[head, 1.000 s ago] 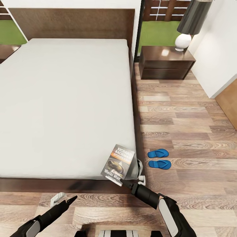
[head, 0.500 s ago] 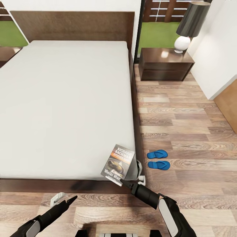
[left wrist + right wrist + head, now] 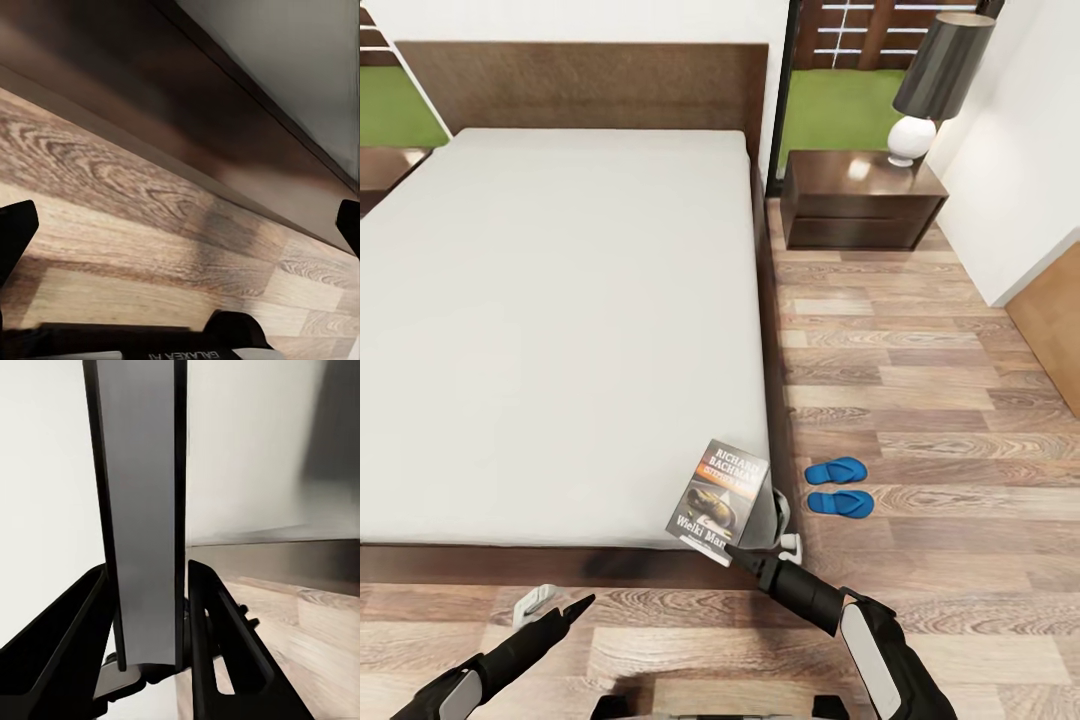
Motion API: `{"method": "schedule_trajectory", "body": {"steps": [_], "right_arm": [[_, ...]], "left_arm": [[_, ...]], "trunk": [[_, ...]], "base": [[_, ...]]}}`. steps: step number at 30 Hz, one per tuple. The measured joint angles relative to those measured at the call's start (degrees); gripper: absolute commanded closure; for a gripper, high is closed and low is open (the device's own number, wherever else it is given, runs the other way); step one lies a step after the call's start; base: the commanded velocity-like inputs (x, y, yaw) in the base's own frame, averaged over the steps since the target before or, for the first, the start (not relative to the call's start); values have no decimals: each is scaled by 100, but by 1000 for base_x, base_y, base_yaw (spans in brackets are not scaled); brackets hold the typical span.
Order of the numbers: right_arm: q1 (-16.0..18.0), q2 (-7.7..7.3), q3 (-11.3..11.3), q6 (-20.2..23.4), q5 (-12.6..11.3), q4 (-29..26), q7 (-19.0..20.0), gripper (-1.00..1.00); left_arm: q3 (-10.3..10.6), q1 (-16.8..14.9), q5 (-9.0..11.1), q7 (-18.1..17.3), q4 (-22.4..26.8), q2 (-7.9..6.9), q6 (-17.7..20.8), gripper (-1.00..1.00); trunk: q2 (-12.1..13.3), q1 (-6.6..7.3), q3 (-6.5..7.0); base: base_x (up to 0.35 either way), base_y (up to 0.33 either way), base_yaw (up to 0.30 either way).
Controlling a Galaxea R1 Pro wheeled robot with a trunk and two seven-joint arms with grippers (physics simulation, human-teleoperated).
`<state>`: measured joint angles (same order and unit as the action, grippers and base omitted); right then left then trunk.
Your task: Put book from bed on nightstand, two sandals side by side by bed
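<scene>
The right gripper point(image 3: 745, 553), arm reaching forward, pinched the book point(image 3: 718, 488) at the bed's point(image 3: 560, 330) near corner. The left gripper point(image 3: 555, 602) hung low over the floor point(image 3: 920, 380), jaws spread, empty. Sandals point(image 3: 838, 486) lay paired beside the bed.

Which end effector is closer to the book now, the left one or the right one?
Right. The right end effector is clamped on the book at the bed corner; the left end effector hangs over the floor, apart from it.
</scene>
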<state>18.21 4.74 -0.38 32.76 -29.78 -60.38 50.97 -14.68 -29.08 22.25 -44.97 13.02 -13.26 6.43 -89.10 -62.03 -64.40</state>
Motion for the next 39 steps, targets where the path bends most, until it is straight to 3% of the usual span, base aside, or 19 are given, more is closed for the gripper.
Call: {"method": "schedule_trajectory", "body": {"steps": [8,15,39], "right_arm": [[-1,0,27,132,17,-2,1,100],[-1,-13,36,810,7,-80,29,100],[1,-26,31,688,2,-53,24,100]], "left_arm": [[0,0,0,0,0,0,0,-100],[0,0,-8,0,-1,0,0,-100],[0,0,-9,1,-5,0,0,-100]], "trunk": [[321,176,144],[602,330,269],[1565,857,700]], "base": [[0,0,0],[0,0,0],[0,0,0]]}}
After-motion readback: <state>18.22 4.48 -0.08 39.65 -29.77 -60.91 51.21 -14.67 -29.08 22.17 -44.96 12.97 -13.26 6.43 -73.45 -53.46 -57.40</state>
